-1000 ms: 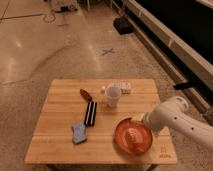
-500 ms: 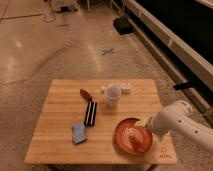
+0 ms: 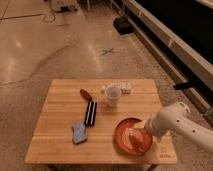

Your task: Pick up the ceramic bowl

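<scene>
The ceramic bowl (image 3: 131, 136) is round and orange-red. It sits on the wooden table (image 3: 60, 122) near the front right corner. My white arm (image 3: 172, 120) comes in from the right. My gripper (image 3: 142, 134) is at the bowl's right rim, reaching into the bowl.
A white cup (image 3: 113, 95) stands at the table's middle back, with a small white packet (image 3: 125, 88) behind it. A black bar (image 3: 90, 113), a blue sponge (image 3: 79, 133) and a small brown item (image 3: 85, 94) lie left of the bowl. A dark ledge (image 3: 165, 30) runs along the right.
My arm has moved down and left, bringing the gripper lower at the bowl's right rim. The bowl has stayed in place.
</scene>
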Controlling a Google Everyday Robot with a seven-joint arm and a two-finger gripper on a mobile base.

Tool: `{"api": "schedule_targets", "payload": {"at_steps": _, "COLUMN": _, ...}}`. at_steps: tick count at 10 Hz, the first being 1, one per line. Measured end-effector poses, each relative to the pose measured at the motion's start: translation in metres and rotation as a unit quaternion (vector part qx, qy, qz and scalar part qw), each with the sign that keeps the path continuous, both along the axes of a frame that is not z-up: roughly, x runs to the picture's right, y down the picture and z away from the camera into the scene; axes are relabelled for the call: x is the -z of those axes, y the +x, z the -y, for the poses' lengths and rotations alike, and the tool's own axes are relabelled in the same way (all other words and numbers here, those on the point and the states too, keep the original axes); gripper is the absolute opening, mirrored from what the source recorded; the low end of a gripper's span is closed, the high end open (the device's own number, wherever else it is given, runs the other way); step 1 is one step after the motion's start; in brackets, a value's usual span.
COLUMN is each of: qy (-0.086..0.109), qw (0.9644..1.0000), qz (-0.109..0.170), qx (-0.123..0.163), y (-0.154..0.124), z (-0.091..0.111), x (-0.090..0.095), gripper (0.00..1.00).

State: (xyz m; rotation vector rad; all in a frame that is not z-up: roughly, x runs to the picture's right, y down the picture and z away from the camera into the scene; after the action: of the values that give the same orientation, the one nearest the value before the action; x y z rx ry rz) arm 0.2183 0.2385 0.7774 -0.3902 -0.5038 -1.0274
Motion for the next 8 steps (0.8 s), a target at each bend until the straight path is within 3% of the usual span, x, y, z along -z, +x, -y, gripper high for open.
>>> {"api": "schedule_targets", "payload": {"at_steps": 4, "qy": -0.016, "qw": 0.9998, "qz": 0.015, "qx": -0.002, "y": 0.002, "z": -0.006, "x": -0.012, "gripper": 0.76}}
{"api": "schedule_targets", "payload": {"at_steps": 7, "qy": -0.026, "qw": 0.9993, "qz": 0.024, "qx": -0.01, "y": 0.006, "z": -0.01, "x": -0.018, "gripper": 0.44}}
{"api": "schedule_targets", "payload": {"at_steps": 8, "qy": -0.027, "qw": 0.9992, "qz": 0.026, "qx": -0.012, "y": 0.006, "z": -0.009, "x": -0.019, "gripper": 0.38}}
